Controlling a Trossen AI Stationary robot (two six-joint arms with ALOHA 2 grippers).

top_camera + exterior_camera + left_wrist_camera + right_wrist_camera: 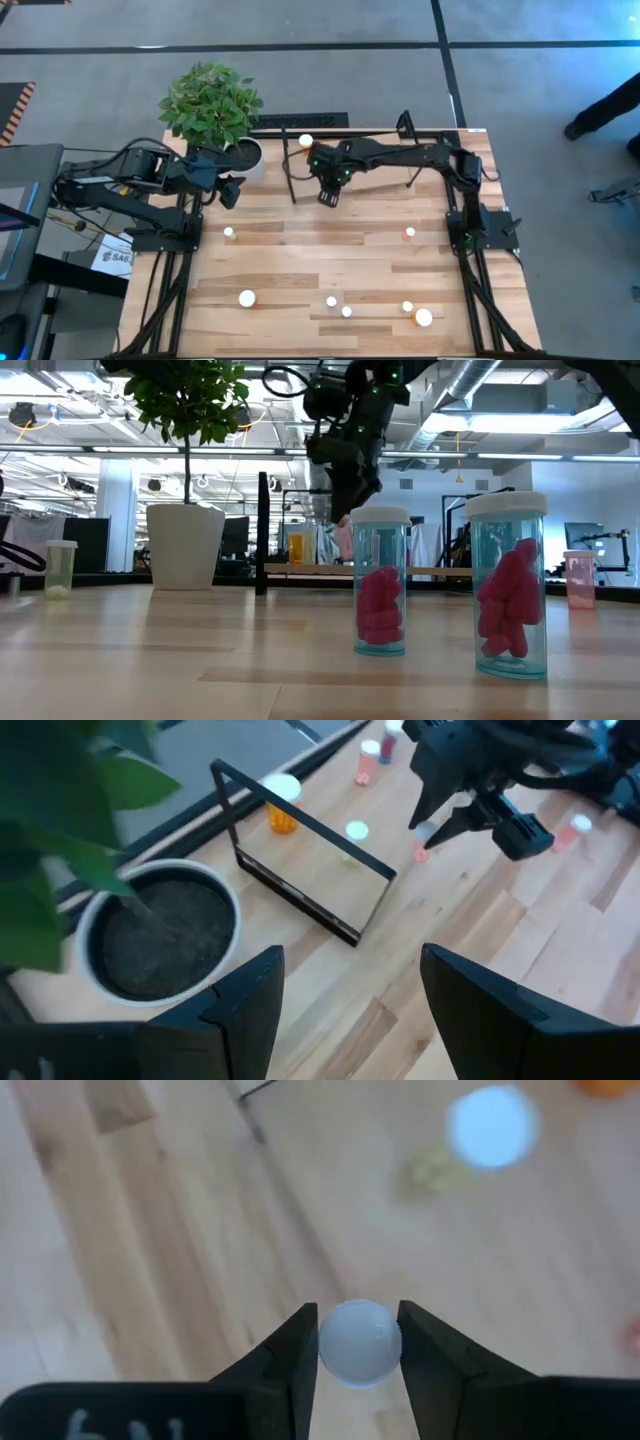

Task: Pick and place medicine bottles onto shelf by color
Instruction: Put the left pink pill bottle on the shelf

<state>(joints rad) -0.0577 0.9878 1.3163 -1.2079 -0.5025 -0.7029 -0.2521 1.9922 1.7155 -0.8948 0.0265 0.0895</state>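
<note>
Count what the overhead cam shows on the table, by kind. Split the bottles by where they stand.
Bottles on the open tabletop: 7
Bottles on the shelf: 1
Shelf: 1
Potted plant: 1
Total: 10
The right arm covers part of the shelf, so more bottles may be hidden there.

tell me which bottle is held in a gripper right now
The white-capped bottle pinched between the right gripper's fingers, above the shelf. The other bottles stand free on the table or shelf, none in a gripper.
</note>
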